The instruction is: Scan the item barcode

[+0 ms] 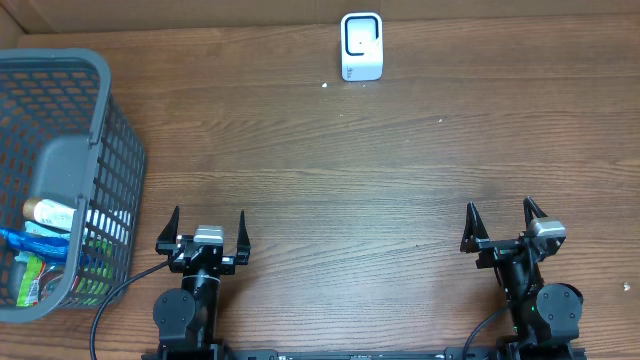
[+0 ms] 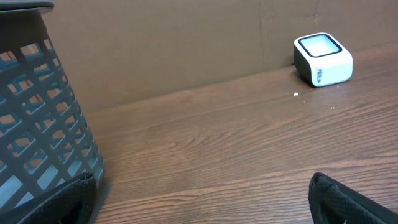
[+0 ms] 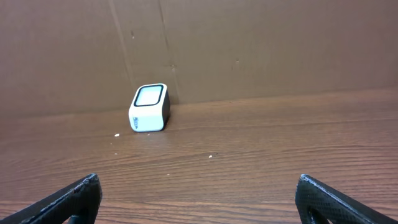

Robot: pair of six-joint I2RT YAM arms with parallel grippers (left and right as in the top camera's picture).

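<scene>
Currently both grippers are sitting at the near edge of the table (image 1: 330,190), well apart from each other and pointing toward the far side.

Left gripper (image 1: 206,228) is resting near left with its fingers spread wide, pinching nothing. It is sitting just right of the basket (image 1: 122,160), and the overhead view is showing no contact between them. Right gripper (image 1: 500,215) is resting near right, fingers likewise spread wide, nothing between them.

Scanner (image 1: 361,46), white with a dark-rimmed window, is standing at the far edge, about mid-table, just in front of the cardboard wall (image 3: 249,50). It is sitting well apart from both grippers. A pale speck (image 1: 324,85) is lying on the wood just near-left of it.

Basket, grey mesh, is occupying the left edge and partly running out of frame. Items (image 1: 40,245) are lying inside it at its near end: a tube (image 1: 50,212) with a yellowish cap, a blue piece (image 1: 22,240) nearer, and a green packet (image 1: 30,282) nearest. No barcode is showing, and the labels are too small to read.

Left wrist view is showing the basket wall close on the left and the scanner far right. Right wrist view is showing the scanner far, left of centre.
</scene>
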